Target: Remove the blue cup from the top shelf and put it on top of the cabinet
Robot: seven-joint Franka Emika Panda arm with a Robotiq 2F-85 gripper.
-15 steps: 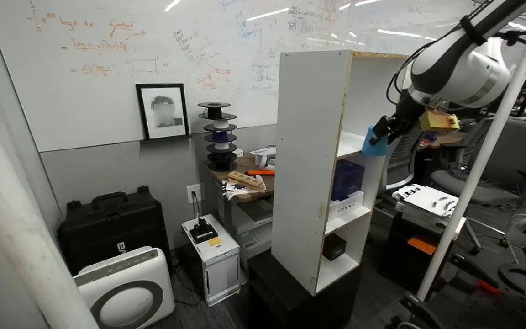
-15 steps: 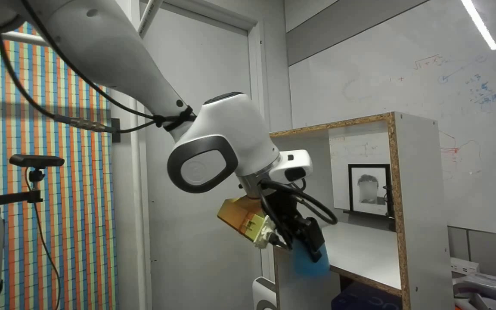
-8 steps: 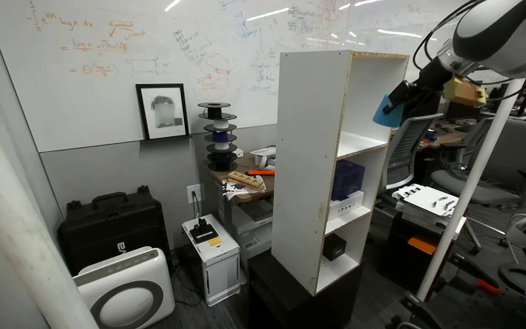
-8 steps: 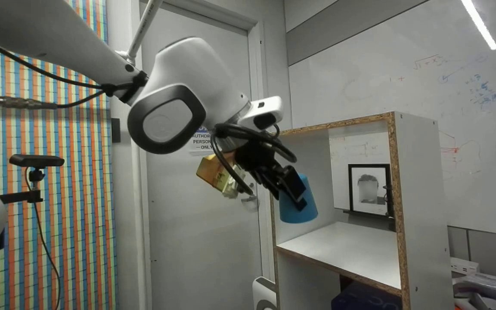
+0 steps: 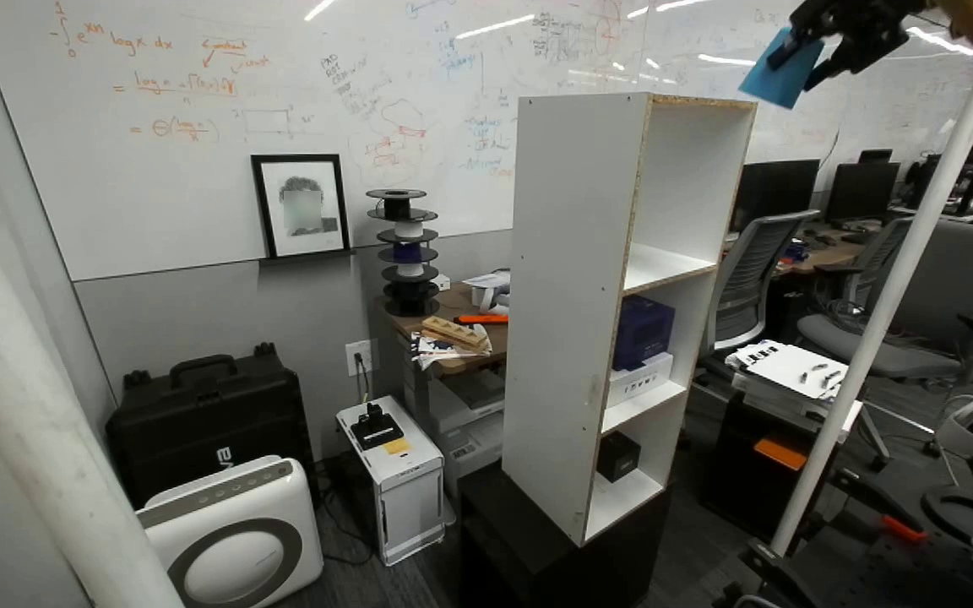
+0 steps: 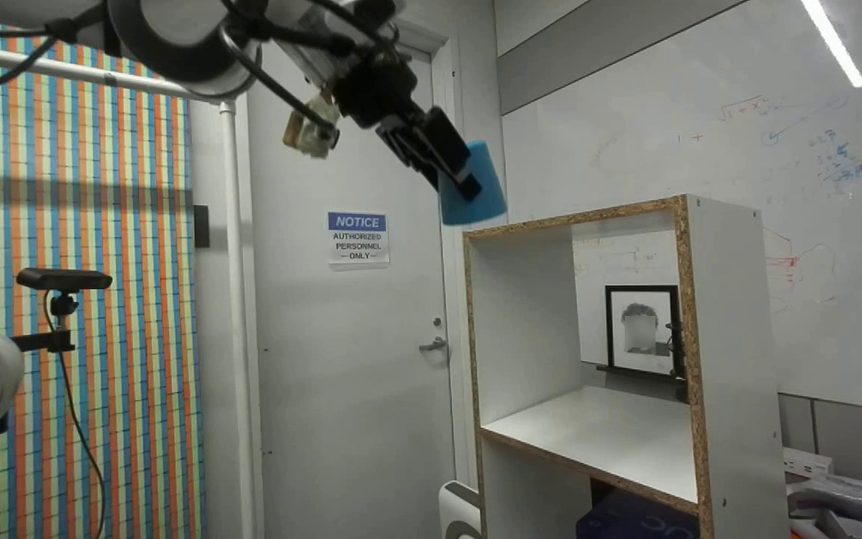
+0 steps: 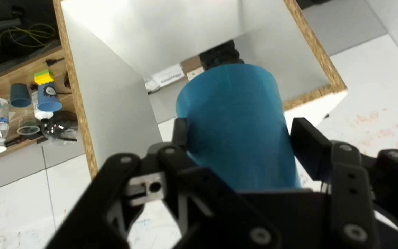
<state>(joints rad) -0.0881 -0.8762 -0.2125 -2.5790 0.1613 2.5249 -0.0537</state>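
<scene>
The light blue cup [image 5: 778, 78] is held in the air, tilted, in front of and above the front top edge of the white cabinet [image 5: 575, 295]. In an exterior view the cup [image 6: 487, 187] is just above the cabinet's [image 6: 734, 337] top left front corner. My gripper [image 5: 797, 67] is shut on the cup's sides, also in an exterior view [image 6: 459, 180]. In the wrist view the gripper's [image 7: 240, 136] two fingers press on the cup [image 7: 235, 110], its wide end pointing away. The top shelf [image 6: 610, 434] holds nothing visible. The cabinet's upper face is hidden.
A dark purple box [image 5: 645, 331] on a white box [image 5: 643, 380] fills the middle compartment; a black box [image 5: 619, 456] is in the lowest. A white pole [image 5: 892, 287] stands right. Stacked spools [image 5: 406, 253] and a whiteboard [image 5: 444, 118] are behind.
My gripper has carried the cup up and back, away from the front of the top shelf, to about or above the cabinet's top edge. The cabinet has not moved.
</scene>
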